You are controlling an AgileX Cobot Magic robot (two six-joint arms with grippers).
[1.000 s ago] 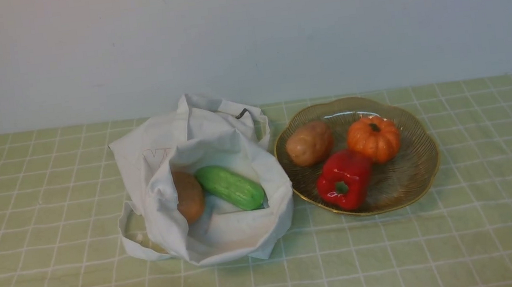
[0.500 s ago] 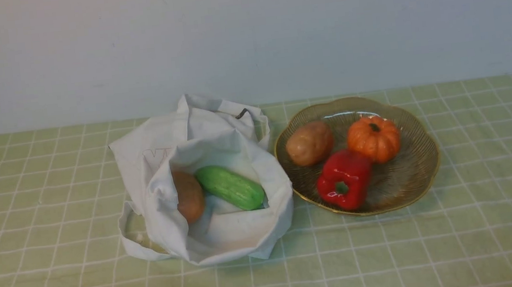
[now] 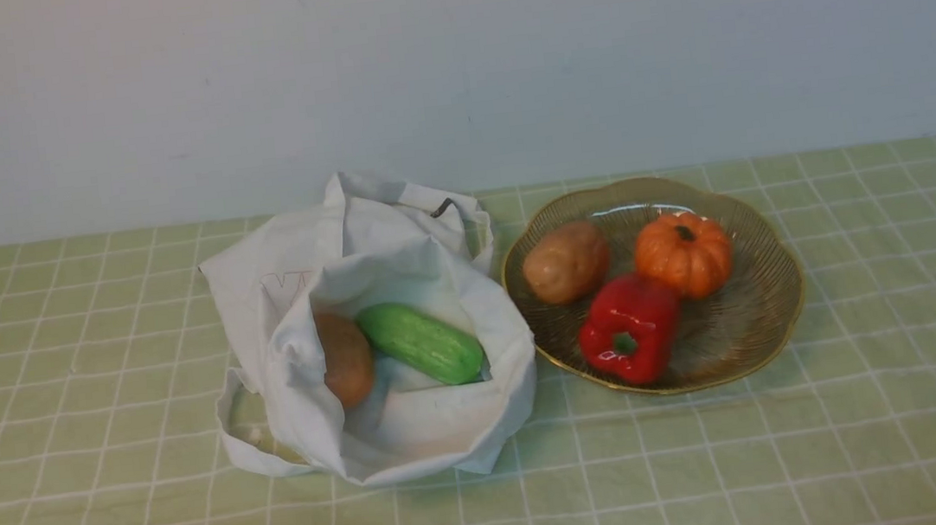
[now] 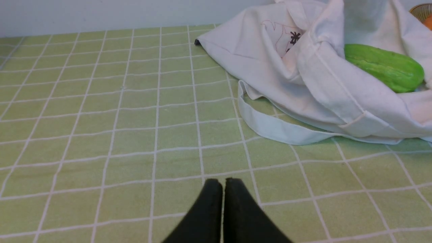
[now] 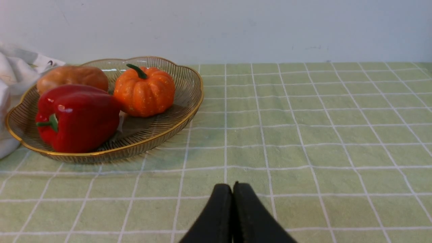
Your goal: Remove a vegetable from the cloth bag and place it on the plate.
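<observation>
The light tan potato (image 3: pixel 565 263) lies on the amber ribbed plate (image 3: pixel 786 307), at its back left; it also shows in the right wrist view (image 5: pixel 72 77). The white cloth bag (image 3: pixel 277 265) lies open left of the plate, holding a darker brown potato (image 3: pixel 345 358) and a green cucumber (image 3: pixel 422 342). My left gripper (image 4: pixel 222 182) is shut and empty over bare cloth, well short of the bag (image 4: pixel 263 60). My right gripper (image 5: pixel 232 186) is shut and empty, on the near side of the plate (image 5: pixel 189 114). Neither gripper shows in the front view.
A red bell pepper (image 3: pixel 629 328) and an orange pumpkin (image 3: pixel 683 254) also lie on the plate. A bag handle loop (image 4: pixel 270 126) lies flat on the green checked tablecloth (image 3: pixel 111 509). A white wall stands behind the table.
</observation>
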